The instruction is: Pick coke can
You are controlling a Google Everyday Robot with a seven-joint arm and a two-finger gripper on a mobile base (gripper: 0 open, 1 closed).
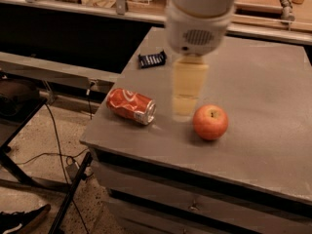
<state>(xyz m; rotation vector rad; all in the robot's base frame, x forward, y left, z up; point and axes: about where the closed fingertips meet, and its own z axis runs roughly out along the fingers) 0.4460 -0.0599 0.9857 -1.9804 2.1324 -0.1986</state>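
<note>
The coke can [130,106] is red with white script and lies on its side near the front left corner of the grey table [263,77]. My gripper [184,110] hangs from a white wrist above the table's middle. It sits between the can and the red-orange apple [210,122], a little right of the can and not touching it. It holds nothing that I can see.
A small dark snack wrapper [152,59] lies at the table's left edge behind the can. The table's left and front edges drop to a floor with cables [53,130]. A dark shelf and a counter stand behind.
</note>
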